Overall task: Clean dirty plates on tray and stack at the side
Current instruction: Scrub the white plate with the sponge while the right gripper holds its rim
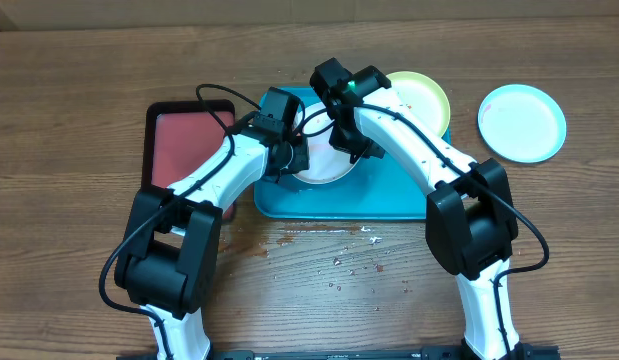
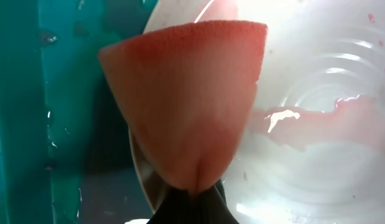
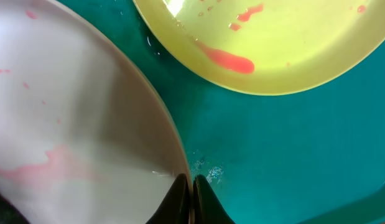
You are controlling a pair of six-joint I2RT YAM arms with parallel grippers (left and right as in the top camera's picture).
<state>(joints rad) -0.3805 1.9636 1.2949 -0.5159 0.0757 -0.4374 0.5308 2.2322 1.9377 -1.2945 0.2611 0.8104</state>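
The white plate [image 1: 324, 165] sits tilted on the teal tray [image 1: 389, 195], smeared with red sauce [image 2: 341, 109]. My left gripper [image 1: 284, 150] is shut on a pink sponge [image 2: 192, 99] pressed against the plate's left edge [image 2: 316, 162]. My right gripper [image 1: 351, 140] is shut on the white plate's rim [image 3: 180, 155]; the plate [image 3: 68, 124] shows pink smears. The yellow-green plate [image 1: 424, 95] lies at the tray's back right, with red sauce [image 3: 226, 59] on it. The light blue plate [image 1: 522, 122] lies on the table to the right of the tray.
A red tray with a black rim [image 1: 184, 140] lies left of the teal tray. Water drops and crumbs [image 1: 334, 255] speckle the wooden table in front of the tray. The tray floor is wet [image 3: 208, 171].
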